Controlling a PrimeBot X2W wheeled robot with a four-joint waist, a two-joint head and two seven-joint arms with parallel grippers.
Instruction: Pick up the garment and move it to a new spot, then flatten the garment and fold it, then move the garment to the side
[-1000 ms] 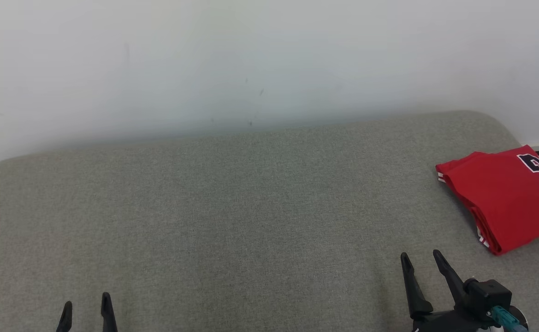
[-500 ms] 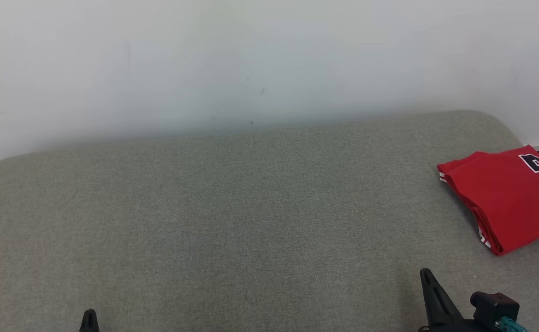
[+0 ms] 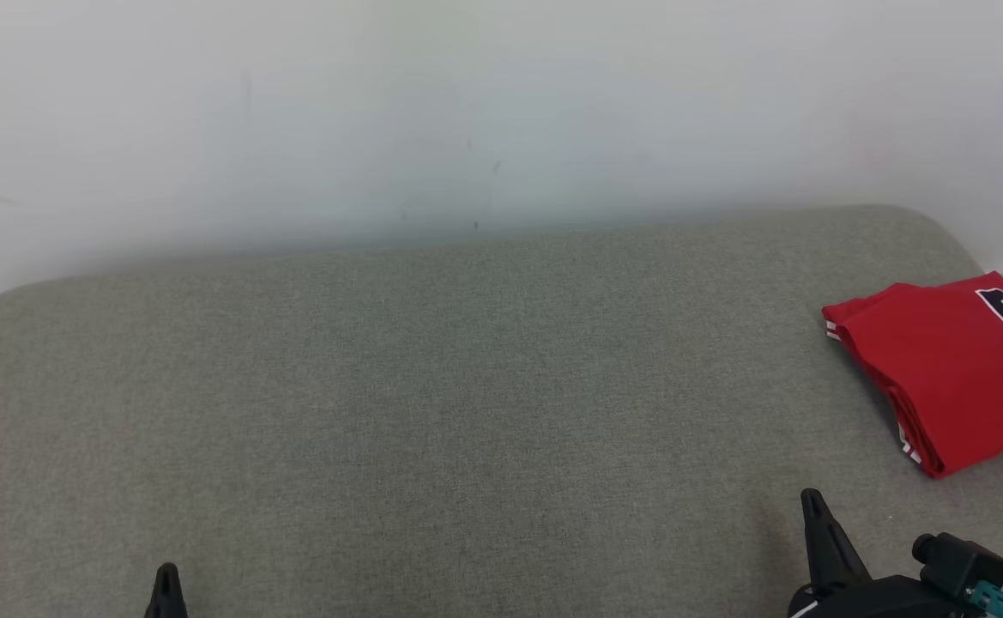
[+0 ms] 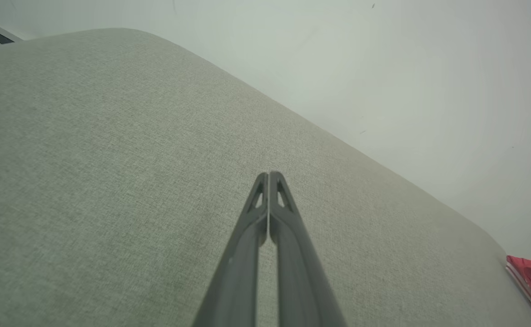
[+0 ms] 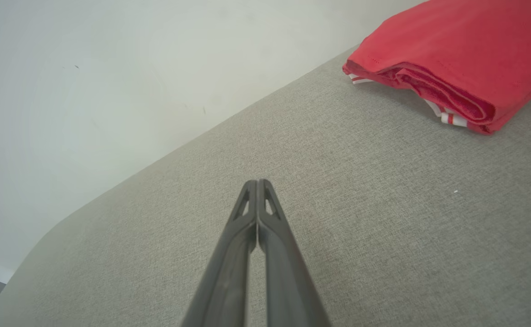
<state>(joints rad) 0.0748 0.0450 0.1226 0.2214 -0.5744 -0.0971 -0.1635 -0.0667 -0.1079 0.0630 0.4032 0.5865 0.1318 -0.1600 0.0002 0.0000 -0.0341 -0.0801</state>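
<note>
The grey fabric-covered counter (image 3: 467, 386) carries the red garment (image 3: 939, 369), folded and lying at its right end, well apart from both arms. The right gripper (image 3: 812, 506) and left gripper (image 3: 166, 577), spread a second ago, now have their fingers pressed together on nothing. By my judgement, the task is finished and the arms are parking.

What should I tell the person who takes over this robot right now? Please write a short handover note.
Left gripper: shut, empty, above the grey padded surface.
Right gripper: shut, empty, near the red jersey but not touching it.
Jersey: folded, lying at the right end of the surface.
Done, by the look of it: the jersey is folded and set to the side.
Left: seemingly nothing; perhaps only check that the fold is neat.
</note>
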